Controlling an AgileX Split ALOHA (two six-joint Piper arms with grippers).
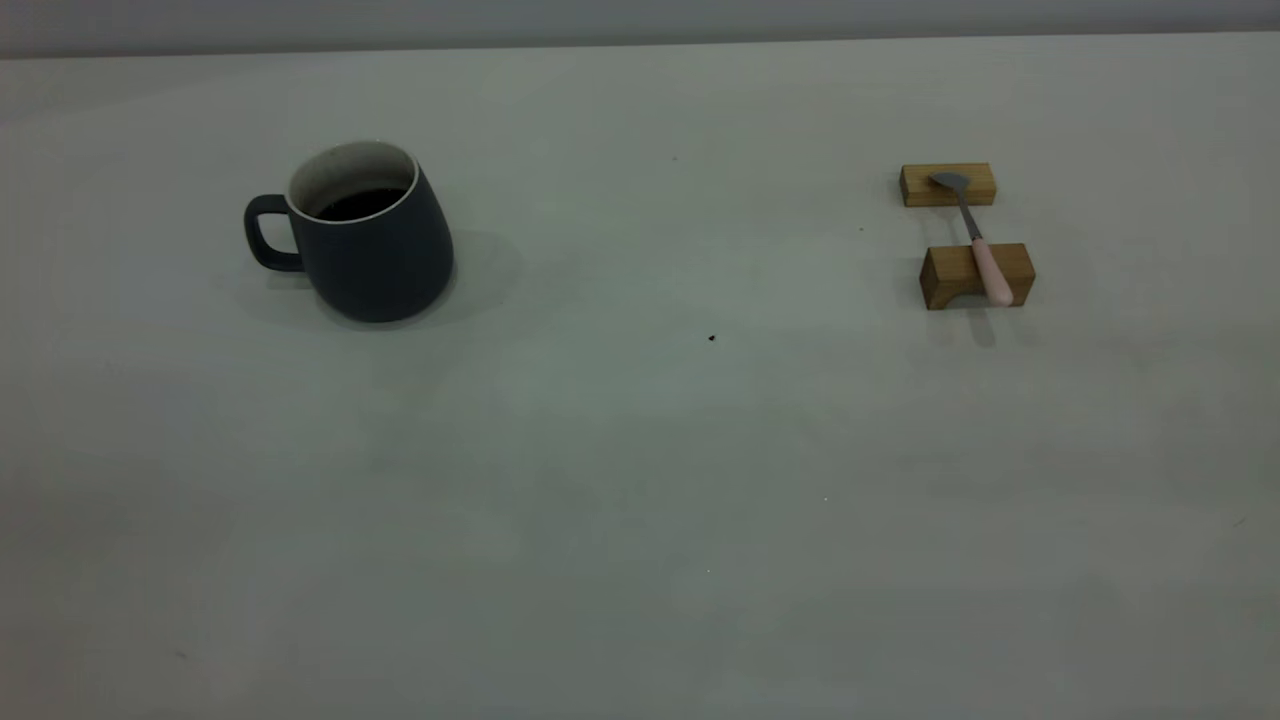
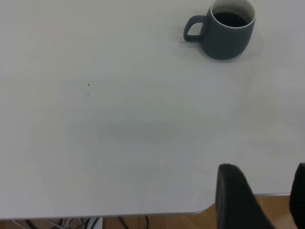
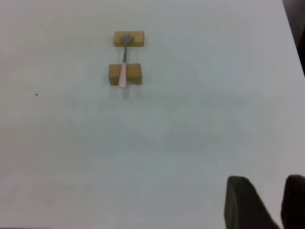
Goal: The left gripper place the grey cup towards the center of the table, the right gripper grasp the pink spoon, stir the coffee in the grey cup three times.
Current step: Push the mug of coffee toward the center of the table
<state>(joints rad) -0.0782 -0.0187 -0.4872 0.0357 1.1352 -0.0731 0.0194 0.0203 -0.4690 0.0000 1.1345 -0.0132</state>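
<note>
Left pincer [image 2: 264, 198] open, right pincer [image 3: 267, 202] open, grey cup [image 1: 372, 240] upright holding coffee [image 1: 358, 204]

A broad matte off-white desk [image 1: 640, 480] fills nearly everything, lit softly and evenly, with only faint shadows. Along its far edge runs a plain pale grey wall [image 1: 640, 20]. Past the near edge — seen from the left wrist view — lies a wooden floor [image 2: 167, 223] with dark cables [image 2: 90, 223] trailing underneath.
</note>
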